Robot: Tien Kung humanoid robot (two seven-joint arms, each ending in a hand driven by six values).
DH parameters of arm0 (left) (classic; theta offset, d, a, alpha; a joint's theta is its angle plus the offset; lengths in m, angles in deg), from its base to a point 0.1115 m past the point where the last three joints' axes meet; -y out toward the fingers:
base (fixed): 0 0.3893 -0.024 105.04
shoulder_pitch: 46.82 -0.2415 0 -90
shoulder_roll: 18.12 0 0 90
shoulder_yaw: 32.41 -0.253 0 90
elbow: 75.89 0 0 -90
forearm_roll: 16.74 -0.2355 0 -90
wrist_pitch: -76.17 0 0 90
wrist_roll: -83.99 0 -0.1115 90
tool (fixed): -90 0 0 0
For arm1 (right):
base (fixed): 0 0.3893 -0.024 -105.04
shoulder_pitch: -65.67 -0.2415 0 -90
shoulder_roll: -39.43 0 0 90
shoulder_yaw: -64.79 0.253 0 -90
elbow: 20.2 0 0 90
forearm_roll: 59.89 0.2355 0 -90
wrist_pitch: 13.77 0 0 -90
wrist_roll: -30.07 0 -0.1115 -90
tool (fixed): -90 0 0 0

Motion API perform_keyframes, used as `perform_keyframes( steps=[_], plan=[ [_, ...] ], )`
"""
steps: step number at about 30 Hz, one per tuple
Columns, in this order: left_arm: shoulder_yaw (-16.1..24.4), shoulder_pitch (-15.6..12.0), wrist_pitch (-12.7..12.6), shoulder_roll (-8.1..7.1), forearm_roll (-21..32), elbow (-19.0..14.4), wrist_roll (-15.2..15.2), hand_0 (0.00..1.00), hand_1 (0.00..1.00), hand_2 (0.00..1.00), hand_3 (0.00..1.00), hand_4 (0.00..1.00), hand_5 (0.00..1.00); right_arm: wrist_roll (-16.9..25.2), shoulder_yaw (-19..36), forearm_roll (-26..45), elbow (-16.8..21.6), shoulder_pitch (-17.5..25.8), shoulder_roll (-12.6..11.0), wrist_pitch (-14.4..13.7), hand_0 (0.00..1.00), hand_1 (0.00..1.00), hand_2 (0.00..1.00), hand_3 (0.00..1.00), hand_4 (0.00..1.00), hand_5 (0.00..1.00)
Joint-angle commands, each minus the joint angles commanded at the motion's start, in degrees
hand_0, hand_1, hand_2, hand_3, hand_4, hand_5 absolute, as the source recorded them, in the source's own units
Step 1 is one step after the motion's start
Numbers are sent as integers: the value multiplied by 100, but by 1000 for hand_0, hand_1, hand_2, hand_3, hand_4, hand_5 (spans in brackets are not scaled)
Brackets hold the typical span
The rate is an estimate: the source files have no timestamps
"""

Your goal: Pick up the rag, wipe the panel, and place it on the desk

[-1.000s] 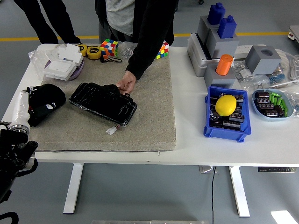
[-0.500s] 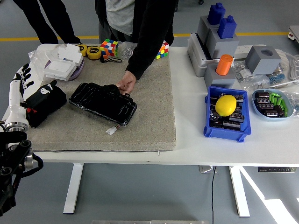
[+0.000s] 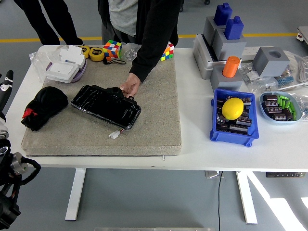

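Note:
The black rag (image 3: pixel 43 107), with a red patch, lies bunched on the left end of the grey mat (image 3: pixel 154 125). The glossy black panel (image 3: pixel 106 106) lies slantwise on the mat to its right. A person's hand (image 3: pixel 130 87) rests on the panel's far edge. My left hand (image 3: pixel 5 84) shows only at the picture's left edge, raised and clear of the rag, with fingers extended and holding nothing. My right hand is out of view.
White boxes in plastic (image 3: pixel 65 67), tape rolls (image 3: pixel 96 53) and puzzle cubes (image 3: pixel 113 48) sit behind the mat. A blue bin (image 3: pixel 234 126) with a yellow lemon (image 3: pixel 233 108), grey blocks (image 3: pixel 226 43) and a parts dish (image 3: pixel 281 107) stand at the right.
My left hand has let go of the rag and drawn away to the left, out to the picture's edge. The rag stays on the mat. The person's hand has not moved.

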Motion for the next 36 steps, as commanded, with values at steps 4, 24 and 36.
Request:
perform_keyframes(
  steps=[4, 24, 36],
  plan=[
    [82, -43, 35, 0, 30, -55, -46, 557, 678, 714, 756, 880, 265, 4, 45, -24, -17, -26, -8, -9, 545, 563, 492, 522, 898, 363],
    [180, -136, 119, 16, 62, -80, -190, 544, 662, 708, 757, 874, 269, 10, 320, -346, -171, -125, -20, -20, 543, 564, 492, 522, 897, 364],
    [189, -154, 137, -2, 46, -142, -247, 539, 651, 706, 757, 874, 273, 4, 233, -346, -179, -143, -54, -10, 544, 564, 492, 523, 896, 365]
  ],
)
